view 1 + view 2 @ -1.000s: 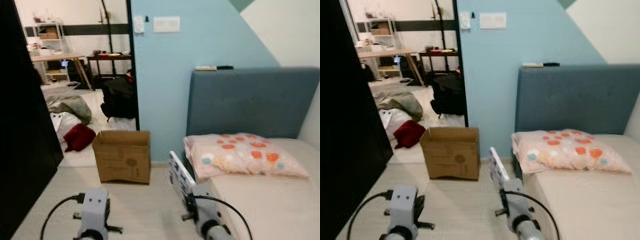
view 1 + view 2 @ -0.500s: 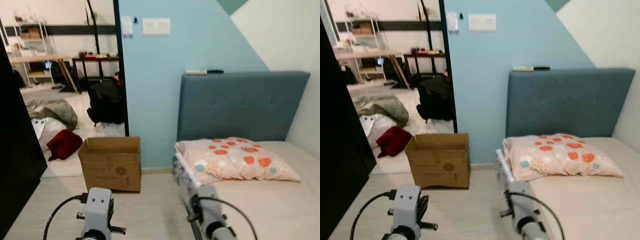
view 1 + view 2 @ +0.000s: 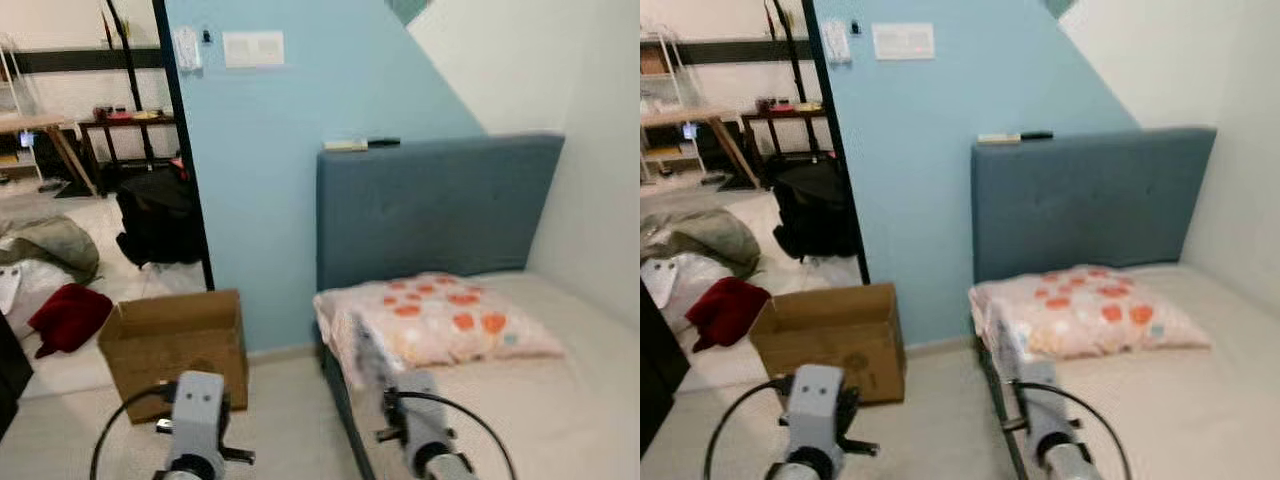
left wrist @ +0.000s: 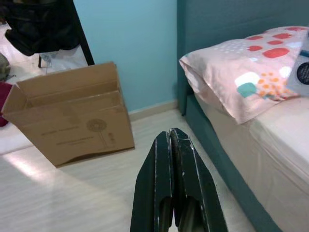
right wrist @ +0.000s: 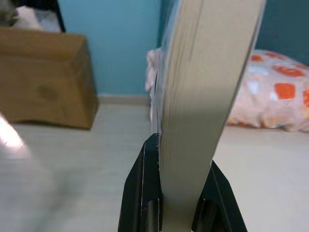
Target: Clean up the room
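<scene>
The right pincer is pinching a thick book by its lower edge — the book is standing on edge, its long axis running away from the wrist toward the pillow. It is hanging over the near corner of the bed, just beside the mattress edge. The left pincer is pressed together, empty, hovering over bare floor. An open cardboard box is sitting against the blue wall, with floor lying free between box and bed frame. A doorway beside the wall is opening onto a cluttered room — red cloth, black bag.
</scene>
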### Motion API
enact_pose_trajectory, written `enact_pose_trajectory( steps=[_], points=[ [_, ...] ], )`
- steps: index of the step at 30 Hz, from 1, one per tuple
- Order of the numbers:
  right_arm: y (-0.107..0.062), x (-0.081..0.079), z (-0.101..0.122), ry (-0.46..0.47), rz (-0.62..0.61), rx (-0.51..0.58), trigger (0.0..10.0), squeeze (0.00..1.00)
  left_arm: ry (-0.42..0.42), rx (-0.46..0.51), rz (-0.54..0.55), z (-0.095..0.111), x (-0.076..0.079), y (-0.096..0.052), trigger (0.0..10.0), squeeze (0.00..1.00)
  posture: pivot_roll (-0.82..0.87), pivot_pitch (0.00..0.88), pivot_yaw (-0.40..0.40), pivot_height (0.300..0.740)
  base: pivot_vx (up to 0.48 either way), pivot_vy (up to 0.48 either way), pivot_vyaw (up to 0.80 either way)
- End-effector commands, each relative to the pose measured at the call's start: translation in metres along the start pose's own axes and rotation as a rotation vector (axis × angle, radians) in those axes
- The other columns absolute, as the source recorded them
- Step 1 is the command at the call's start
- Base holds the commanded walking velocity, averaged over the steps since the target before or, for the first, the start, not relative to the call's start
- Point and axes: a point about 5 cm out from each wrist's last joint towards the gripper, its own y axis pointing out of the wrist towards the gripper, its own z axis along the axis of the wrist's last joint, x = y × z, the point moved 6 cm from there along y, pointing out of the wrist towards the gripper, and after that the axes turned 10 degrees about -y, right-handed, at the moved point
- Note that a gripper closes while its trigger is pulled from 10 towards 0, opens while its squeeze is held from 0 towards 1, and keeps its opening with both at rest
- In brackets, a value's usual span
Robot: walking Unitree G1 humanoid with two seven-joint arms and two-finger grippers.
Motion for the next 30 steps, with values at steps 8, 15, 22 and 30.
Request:
enact_pose_trajectory(
  steps=[8, 15, 22, 30],
  points=[
    [0.0028, -0.0139, 0.0119, 0.017, 0.031, 0.039, 10.0, 0.0, 0.01, -0.031, 0.028, -0.0084, -0.0108, -0.0035, 10.0, 0.0, -0.04, 0.065, 0.002, 0.74, 0.303, 0.0, 0.0],
    [0.0031, -0.013, 0.0118, 0.025, 0.029, 0.037, 10.0, 0.0, 0.01, -0.031, 0.03, -0.0087, -0.0114, -0.0037, 10.0, 0.0, -0.04, 0.065, 0.001, 0.74, 0.302, 0.0, 0.0],
    [0.0034, -0.0136, 0.0122, 0.029, 0.03, 0.037, 10.0, 0.0, 0.01, -0.03, 0.028, -0.0085, -0.0111, -0.0035, 10.0, 0.0, -0.04, 0.064, 0.002, 0.74, 0.304, 0.0, -0.65],
    [0.0027, -0.0129, 0.0123, 0.021, 0.026, 0.041, 10.0, 0.0, 0.01, -0.033, 0.023, -0.009, -0.0104, -0.0033, 10.0, 0.0, -0.04, 0.063, 0.004, 0.74, 0.3, 0.0, -0.07]
  ],
)
